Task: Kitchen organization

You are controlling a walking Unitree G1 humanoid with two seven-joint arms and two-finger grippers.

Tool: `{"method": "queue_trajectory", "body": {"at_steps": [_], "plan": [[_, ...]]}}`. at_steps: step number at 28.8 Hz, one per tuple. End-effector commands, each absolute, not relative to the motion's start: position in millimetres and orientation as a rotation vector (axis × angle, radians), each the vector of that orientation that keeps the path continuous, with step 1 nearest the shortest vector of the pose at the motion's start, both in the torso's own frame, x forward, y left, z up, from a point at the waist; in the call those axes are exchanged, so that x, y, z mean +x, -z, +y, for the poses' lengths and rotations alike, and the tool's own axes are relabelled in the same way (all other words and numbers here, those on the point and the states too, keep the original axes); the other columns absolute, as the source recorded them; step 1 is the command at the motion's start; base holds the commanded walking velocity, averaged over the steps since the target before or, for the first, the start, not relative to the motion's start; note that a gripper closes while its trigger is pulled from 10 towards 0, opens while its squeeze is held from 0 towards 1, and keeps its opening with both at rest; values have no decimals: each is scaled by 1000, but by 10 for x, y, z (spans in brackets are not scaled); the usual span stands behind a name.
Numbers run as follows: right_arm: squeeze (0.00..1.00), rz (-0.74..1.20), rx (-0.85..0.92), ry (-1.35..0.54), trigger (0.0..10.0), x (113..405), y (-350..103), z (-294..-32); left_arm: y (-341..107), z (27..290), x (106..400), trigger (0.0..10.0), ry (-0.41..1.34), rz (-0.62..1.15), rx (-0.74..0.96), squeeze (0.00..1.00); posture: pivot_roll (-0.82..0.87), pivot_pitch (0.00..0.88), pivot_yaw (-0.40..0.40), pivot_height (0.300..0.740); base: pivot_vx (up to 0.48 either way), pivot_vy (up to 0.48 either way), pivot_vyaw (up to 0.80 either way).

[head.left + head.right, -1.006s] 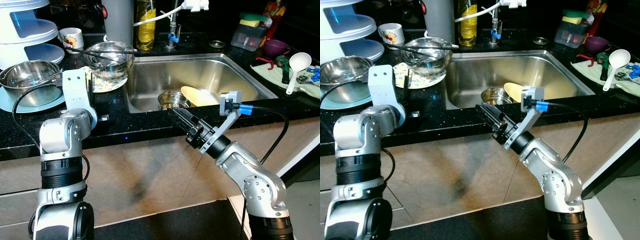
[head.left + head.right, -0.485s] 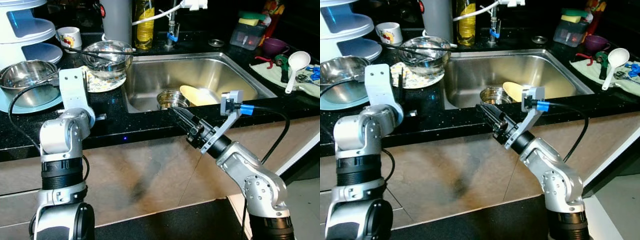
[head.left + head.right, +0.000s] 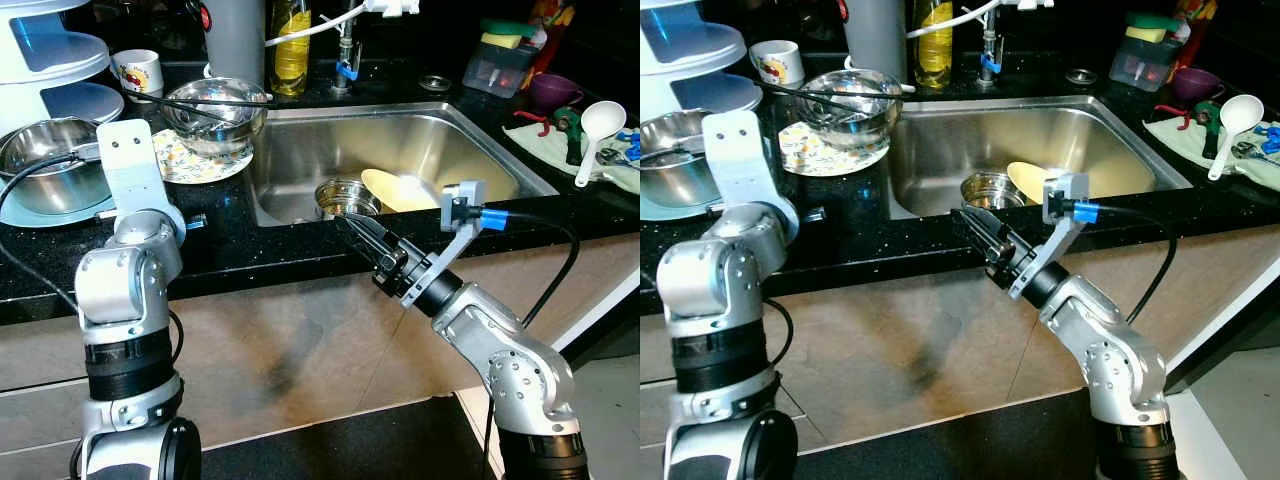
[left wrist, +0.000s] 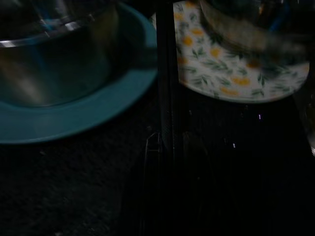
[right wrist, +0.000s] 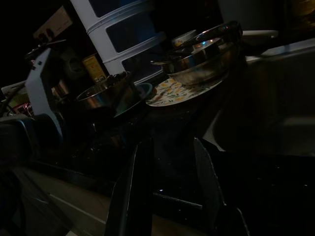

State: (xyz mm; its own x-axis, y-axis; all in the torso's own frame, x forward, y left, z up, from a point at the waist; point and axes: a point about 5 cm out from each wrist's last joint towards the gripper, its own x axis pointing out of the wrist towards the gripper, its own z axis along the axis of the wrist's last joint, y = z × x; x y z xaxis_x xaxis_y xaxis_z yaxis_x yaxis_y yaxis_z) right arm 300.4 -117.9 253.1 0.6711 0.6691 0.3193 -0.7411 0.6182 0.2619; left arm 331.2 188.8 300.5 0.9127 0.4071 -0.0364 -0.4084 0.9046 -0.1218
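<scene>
Left claw [image 4: 170, 142] dim and blurred; steel bowl [image 4: 54, 54] edge-cropped.

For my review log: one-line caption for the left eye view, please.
Right tool hovers open at the sink front edge; left arm raised by the floral plate and steel bowls on a black counter.

Sink [image 3: 440, 150]: set in the tabletop [image 3: 240, 240], at centre.
In the sink: small pot [image 3: 346, 198], with a plate [image 3: 400, 190] just to its right.
Left of the sink: bowl [image 3: 215, 108] on a patterned plate [image 3: 200, 165]; further left, a pan [image 3: 50, 165] on a large plate [image 3: 30, 212].
Behind: mug [image 3: 140, 72], bottle [image 3: 291, 45], tap [image 3: 347, 45].
Right of the sink: ladle [image 3: 597, 130] on a cloth [image 3: 545, 145].
Right pincer [image 3: 358, 230]: before the sink's front edge.
</scene>
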Motion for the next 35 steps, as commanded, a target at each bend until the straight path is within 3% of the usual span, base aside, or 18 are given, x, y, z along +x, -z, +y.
{"method": "queue_trajectory", "body": {"at_steps": [1, 4, 12, 17, 23, 30, 35], "plan": [[0, -209, 380, -819, 10000, 3003, -2540, -1188, -3077, 1881, 3266, 0, -446, -58, -100, 0, -25, 168, -37, 740, 0, 0, 0], [0, -210, 380, -819, 10000, 3005, -2541, -1186, -3117, 1851, 3263, 0, -434, -90, -88, 0, -24, 167, -36, 740, 0, 0, 0], [0, -217, 381, -814, 10000, 3007, -2553, -1196, -3345, 1491, 3315, 0, -117, -204, -36, 0, -25, 164, -31, 740, 0, 0, 0], [0, -228, 384, -800, 10000, 3008, -2566, -1210, -3442, 1261, 3238, 0, 240, -284, -131, 0, -27, 162, -30, 740, 0, 0, 0], [0, -252, 404, -774, 10000, 3010, -2613, -1217, -3438, 1238, 3077, 0, 498, -331, -203, 0, -26, 155, -30, 740, 0, 0, 0], [0, -313, 489, -697, 10000, 3029, -2750, -1239, -3131, 1631, 3134, 0, 385, -195, -226, 0, -23, 145, -33, 740, 0, 0, 0], [0, -357, 582, -687, 10000, 3043, -2891, -1211, -3062, 1646, 3127, 0, 392, -179, -244, 0, -26, 136, -35, 740, 0, 0, 0]]}}
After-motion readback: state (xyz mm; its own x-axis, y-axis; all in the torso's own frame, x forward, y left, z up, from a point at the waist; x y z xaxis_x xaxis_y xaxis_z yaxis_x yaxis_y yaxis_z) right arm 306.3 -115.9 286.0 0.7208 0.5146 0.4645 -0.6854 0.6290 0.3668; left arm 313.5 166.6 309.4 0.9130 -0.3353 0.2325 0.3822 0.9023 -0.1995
